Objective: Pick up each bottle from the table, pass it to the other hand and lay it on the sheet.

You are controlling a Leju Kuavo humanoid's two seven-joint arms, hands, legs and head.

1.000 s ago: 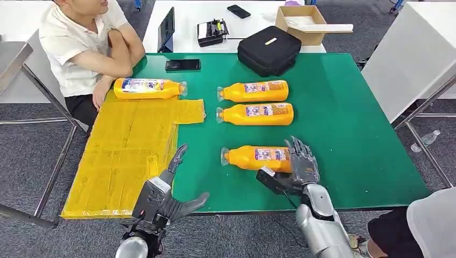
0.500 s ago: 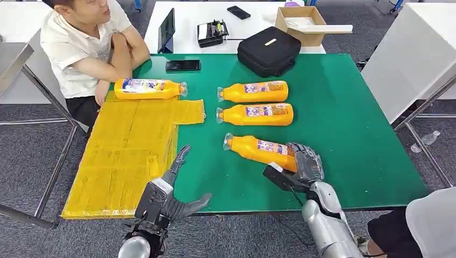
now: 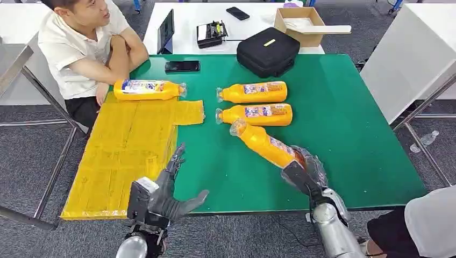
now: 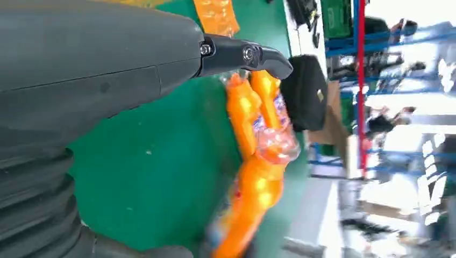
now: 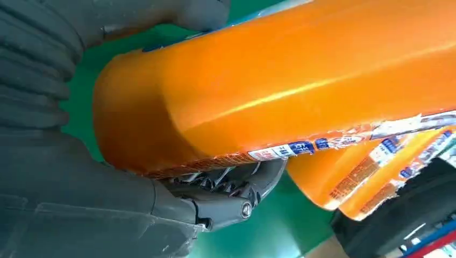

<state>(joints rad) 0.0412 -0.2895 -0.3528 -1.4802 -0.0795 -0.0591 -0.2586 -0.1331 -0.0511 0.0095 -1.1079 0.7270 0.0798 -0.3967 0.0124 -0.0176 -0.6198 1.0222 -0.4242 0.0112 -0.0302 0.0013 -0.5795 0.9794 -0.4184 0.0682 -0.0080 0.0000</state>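
We see bare green surface (image 3: 226, 161) between the left robot hand (image 3: 166, 196) and the tilted bottle (image 3: 264, 144) in the right robot hand (image 3: 304, 171). At the bottle's twelve o'clock, two lying bottles (image 3: 253, 103) crowd its cap. At ten o'clock, a person's arm (image 3: 110, 64) borders the yellow sheet (image 3: 129, 150).

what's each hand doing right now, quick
Left hand: open, fingers spread, holding nothing.
Right hand: gripping the base end of an orange bottle, tilted up off the table.
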